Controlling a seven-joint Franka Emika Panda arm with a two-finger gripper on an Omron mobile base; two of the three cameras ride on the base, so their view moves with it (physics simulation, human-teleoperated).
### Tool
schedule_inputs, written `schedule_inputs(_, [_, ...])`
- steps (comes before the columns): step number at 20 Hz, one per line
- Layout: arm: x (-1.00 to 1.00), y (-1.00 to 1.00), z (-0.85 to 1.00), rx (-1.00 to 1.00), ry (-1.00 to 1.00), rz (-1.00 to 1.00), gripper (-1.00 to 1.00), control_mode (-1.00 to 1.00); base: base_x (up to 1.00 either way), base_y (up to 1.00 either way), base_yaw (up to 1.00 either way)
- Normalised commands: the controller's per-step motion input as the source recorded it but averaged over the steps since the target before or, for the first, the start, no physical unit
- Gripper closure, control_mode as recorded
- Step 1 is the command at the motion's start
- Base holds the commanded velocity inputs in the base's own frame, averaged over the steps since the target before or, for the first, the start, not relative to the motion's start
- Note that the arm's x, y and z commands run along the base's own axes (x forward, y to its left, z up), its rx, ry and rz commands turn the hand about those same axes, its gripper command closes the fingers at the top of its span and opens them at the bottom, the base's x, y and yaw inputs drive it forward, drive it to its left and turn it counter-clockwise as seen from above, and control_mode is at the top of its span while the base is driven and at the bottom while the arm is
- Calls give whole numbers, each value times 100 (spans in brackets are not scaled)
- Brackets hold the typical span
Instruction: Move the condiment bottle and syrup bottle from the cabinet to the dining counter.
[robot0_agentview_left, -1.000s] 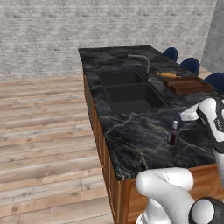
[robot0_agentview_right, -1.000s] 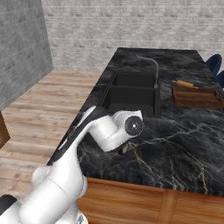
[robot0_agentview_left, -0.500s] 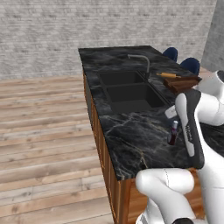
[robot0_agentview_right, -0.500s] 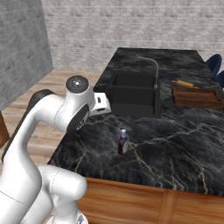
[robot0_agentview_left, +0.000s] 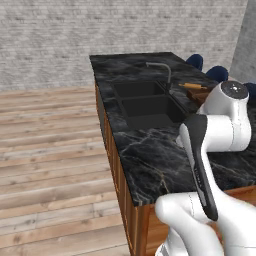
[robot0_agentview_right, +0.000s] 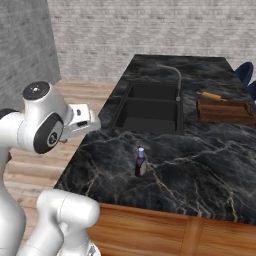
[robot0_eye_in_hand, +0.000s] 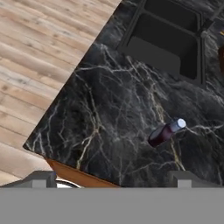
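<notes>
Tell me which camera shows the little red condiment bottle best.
The right base view: the condiment bottle stands upright and unobstructed on the dining counter, in front of the sink. The hand view also shows it, from above and foreshortened. In the left base view the arm blocks that spot.

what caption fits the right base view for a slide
Condiment bottle stands upright on the dining counter, near the sink, apart from the arm.

This is a home kitchen: a long black marble dining counter (robot0_agentview_right: 200, 165) with wooden sides holds a double sink (robot0_agentview_right: 150, 107) and grey faucet (robot0_agentview_right: 172, 75), blue stools (robot0_agentview_left: 206, 67) stand alongside, and a cutting board (robot0_agentview_right: 222, 111) with a rolling pin (robot0_agentview_right: 212, 96) rests on top.
</notes>
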Motion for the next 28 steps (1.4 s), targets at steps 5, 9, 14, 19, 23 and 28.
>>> schedule_inputs(5, [-50, 3, 15, 0, -12, -10, -100, -100, 0, 0, 0])
schedule_inputs(9, [-49, 0, 35, 5, -15, -7, -100, -100, 0, 0, 0])
schedule_inputs(14, [-51, 1, 42, 8, -10, -1, -100, -100, 0, 0, 0])
schedule_inputs(19, [-52, 5, 47, 10, -4, 0, -100, -100, 0, 0, 0])
schedule_inputs(23, [-30, 2, 50, 9, -1, 0, -100, -100, 0, 0, 0])
schedule_inputs(28, [-1, 0, 26, 0, -2, 0, -100, -100, 0, 0, 0])
